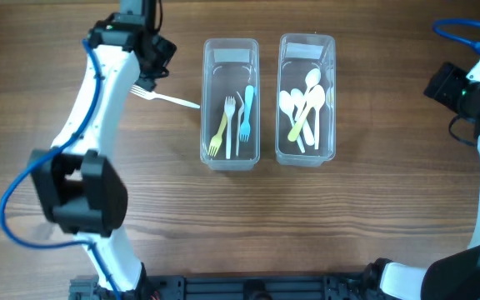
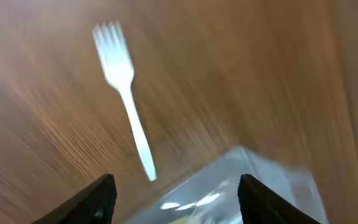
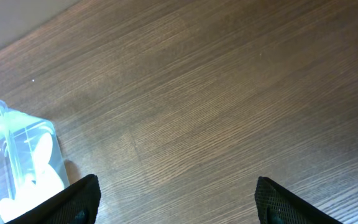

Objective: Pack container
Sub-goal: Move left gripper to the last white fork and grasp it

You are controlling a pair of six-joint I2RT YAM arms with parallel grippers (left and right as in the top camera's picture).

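A white plastic fork (image 1: 167, 97) lies on the wooden table left of the left clear container (image 1: 231, 155), which holds a yellow, a white and a blue fork. The right clear container (image 1: 307, 158) holds white and yellow spoons. My left gripper (image 1: 155, 57) is open and empty above the table, just up and left of the white fork; in the left wrist view the fork (image 2: 124, 91) lies ahead of the open fingers (image 2: 176, 199), with the container's rim (image 2: 241, 174) below. My right gripper (image 3: 176, 199) is open and empty at the far right of the table.
The right wrist view shows bare wood and a corner of the spoon container (image 3: 17, 162) at the left. Both arm bases (image 1: 82, 192) stand at the table's front.
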